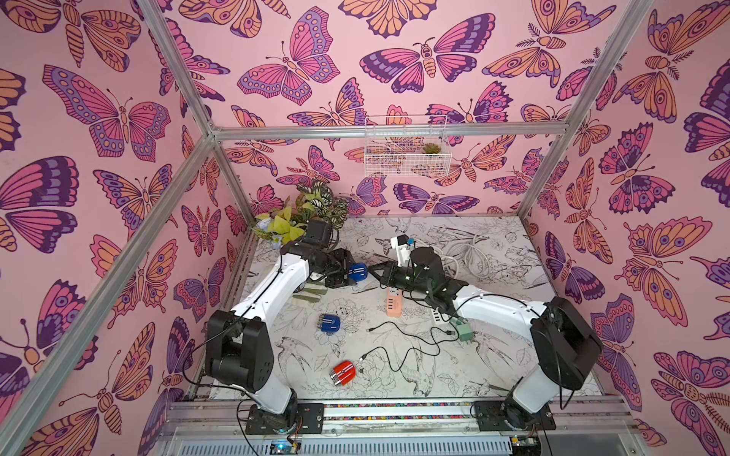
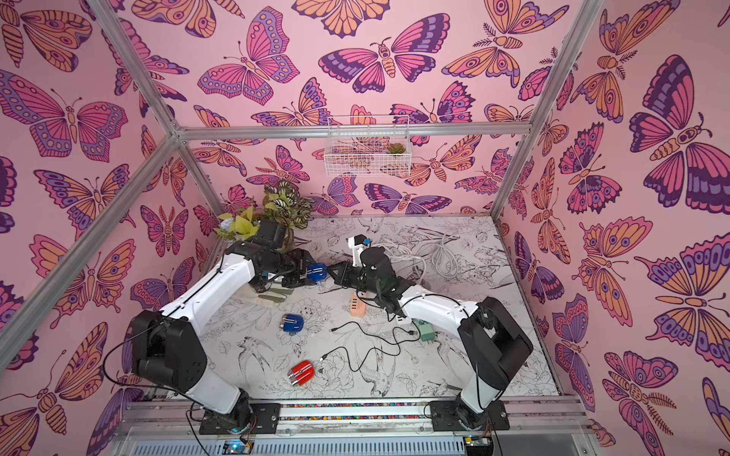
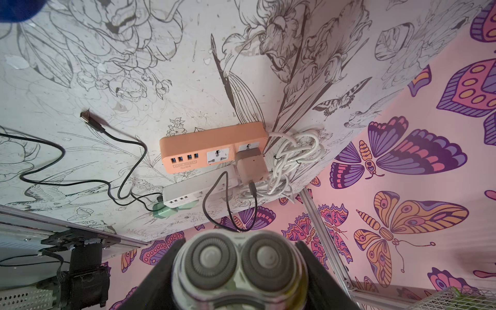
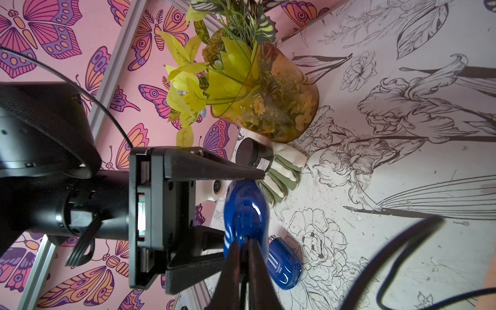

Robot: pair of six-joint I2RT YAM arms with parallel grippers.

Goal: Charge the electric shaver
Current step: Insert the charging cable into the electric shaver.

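My left hand [image 1: 349,277] grasps the shiny blue shaver [image 1: 358,271]; my clenched right hand [image 1: 373,271] is at its end, pink power strip [image 3: 193,146] nearby.

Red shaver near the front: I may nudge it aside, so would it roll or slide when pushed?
The red shaver lies on its side on a rounded body, so it would probably rock or roll sideways. Its shell looks glossy, so likely slippery in a grip. It seems compact and rigid, probably easy to shove across the flat table.
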